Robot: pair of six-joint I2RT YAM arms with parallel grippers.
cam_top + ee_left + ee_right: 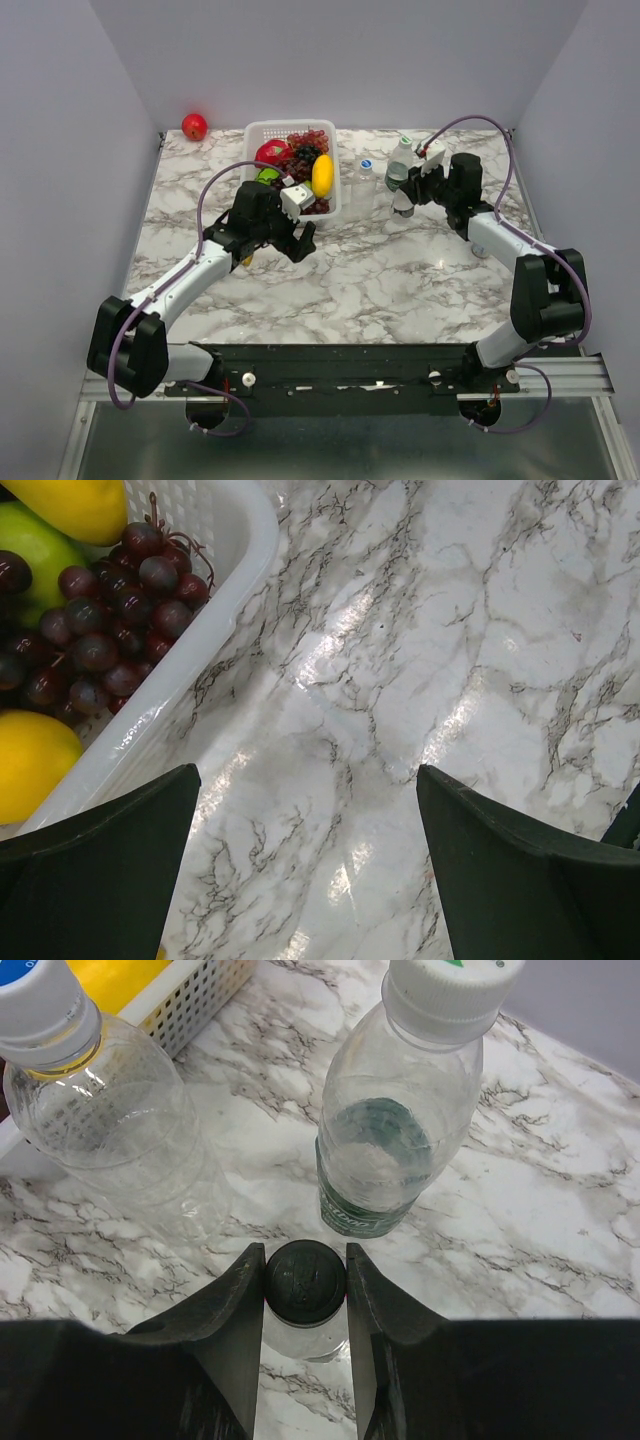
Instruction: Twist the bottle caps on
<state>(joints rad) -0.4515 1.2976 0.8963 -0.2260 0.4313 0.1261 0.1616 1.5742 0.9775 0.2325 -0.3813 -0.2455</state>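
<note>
**Right hand clenched on the black cap; left hand idle by the basket.**

Top view, left to right: the left hand (297,238) is released, fingers wide, grasping nothing, over the marble worktop (480,630) just beside the white plastic mesh basket (235,580). Centre-right stand two clear bottles, one wearing the blue plastic screw cap (30,995), one the white-green plastic screw cap (445,995); tightness cannot be told. The right hand (305,1260) pinches the round black plastic screw cap (305,1278) atop a small clear upright bottle (305,1335), lower centre of the right wrist view. The cap's axis is vertical, between the fingers. Judgement: the twist goes about that axis, and the right arm is nearer.
</note>
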